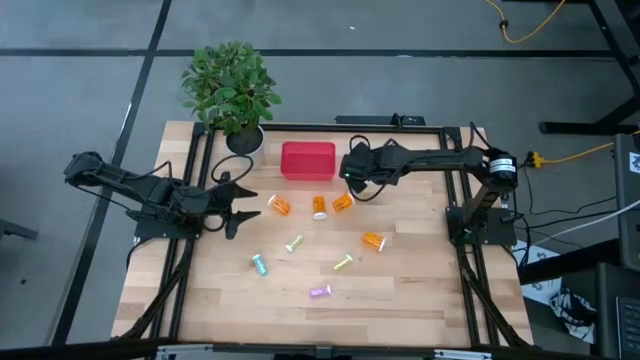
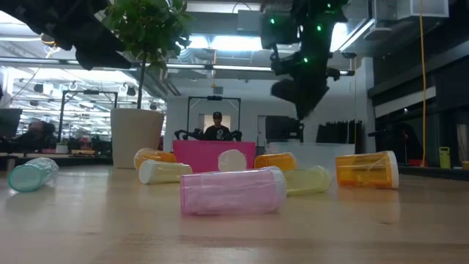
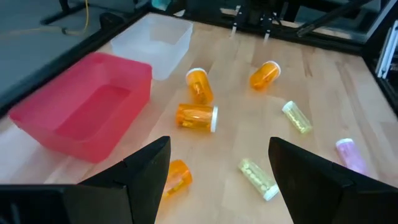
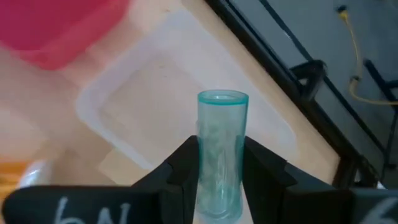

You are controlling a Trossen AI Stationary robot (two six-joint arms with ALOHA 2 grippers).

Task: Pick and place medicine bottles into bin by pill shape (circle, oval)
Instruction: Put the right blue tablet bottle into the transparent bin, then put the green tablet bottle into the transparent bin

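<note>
My right gripper (image 4: 222, 168) is shut on a teal medicine bottle (image 4: 222, 134) above a clear bin (image 4: 186, 118); in the high view it (image 1: 352, 172) hovers beside the red bin (image 1: 307, 161). My left gripper (image 3: 214, 155) is open and empty at the table's left (image 1: 238, 203). Several bottles lie on their sides on the table: orange ones (image 1: 280, 205) (image 1: 320, 207) (image 1: 342, 203) (image 1: 373, 241), pale yellow ones (image 1: 293, 243) (image 1: 343, 263), a teal one (image 1: 259, 265) and a purple one (image 1: 320, 291). My right gripper pinches the teal bottle's side walls (image 4: 211, 180) between its two fingers. The bottle lies along the fingers, and its round end (image 4: 222, 98) sticks out past the fingertips. It is lifted clear, over the clear bin.
A potted plant (image 1: 232, 90) stands at the table's far left corner. The red bin (image 3: 81, 109) and clear bin (image 3: 158, 37) stand side by side at the far edge. A black frame (image 1: 190, 180) runs along the table's sides. A person shows in the room beyond (image 2: 217, 126).
</note>
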